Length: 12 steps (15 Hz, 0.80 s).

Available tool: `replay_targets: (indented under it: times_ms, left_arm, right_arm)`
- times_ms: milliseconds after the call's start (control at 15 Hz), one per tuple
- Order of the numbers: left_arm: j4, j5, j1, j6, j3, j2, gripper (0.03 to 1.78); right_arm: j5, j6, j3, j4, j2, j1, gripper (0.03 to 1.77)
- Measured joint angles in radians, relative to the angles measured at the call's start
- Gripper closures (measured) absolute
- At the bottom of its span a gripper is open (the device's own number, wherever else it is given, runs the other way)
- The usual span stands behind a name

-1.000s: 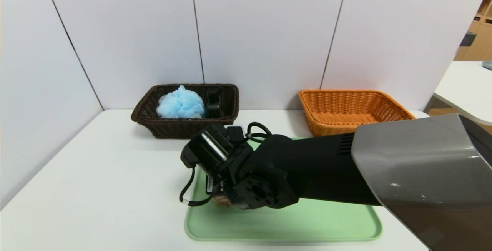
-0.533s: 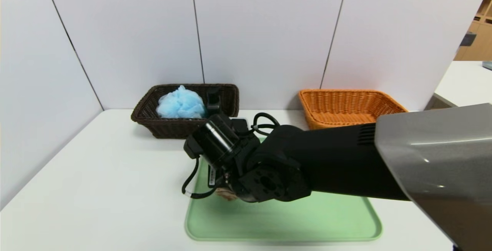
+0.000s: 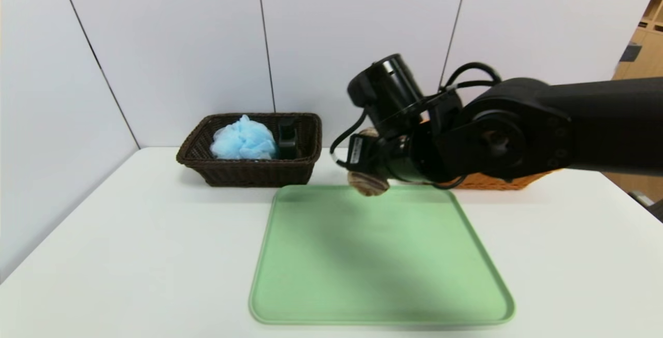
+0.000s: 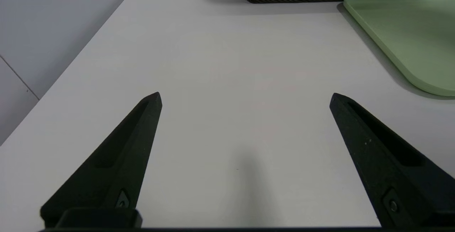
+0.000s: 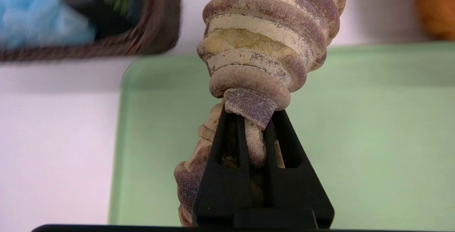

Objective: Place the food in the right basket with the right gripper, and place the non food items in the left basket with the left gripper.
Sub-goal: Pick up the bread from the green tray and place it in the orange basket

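So my bulky black right gripper [image 5: 254,125] is lifting off the pale green plastic tray [image 3: 380,265] now, heading right toward the bright orange wicker basket [image 3: 492,181], fingers clamping the marbled brown-and-cream ginger-like root [image 5: 266,43]. Left gripper [image 4: 245,98] is idling wide open, near left.

White table [image 3: 129,255], pale panelled wall [image 3: 176,43] with dark seams, wooden shelving [image 3: 645,43] at far right

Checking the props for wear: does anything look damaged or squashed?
Yes: the ginger-like root, pinched at a narrow knob between the right gripper's fingers, shows a bare yellowish patch in its banded skin.
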Motion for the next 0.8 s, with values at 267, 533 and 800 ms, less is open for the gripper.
replay_targets:
  times_ms: [267,533,800]
  left_arm:
    - [0.000,0.000,0.000,0.000,0.000,0.000,0.12]
    - [0.000,0.000,0.000,0.000,0.000,0.000,0.12]
    - [0.000,0.000,0.000,0.000,0.000,0.000,0.12]
  right_arm:
    - [0.003,-0.058,0.005,-0.013,-0.054,-0.198,1.64]
    - [0.007,-0.100,-0.014,-0.017,-0.037,-0.365,1.64]
    - [0.008,-0.119,-0.089,-0.016,0.047,-0.493,1.64]
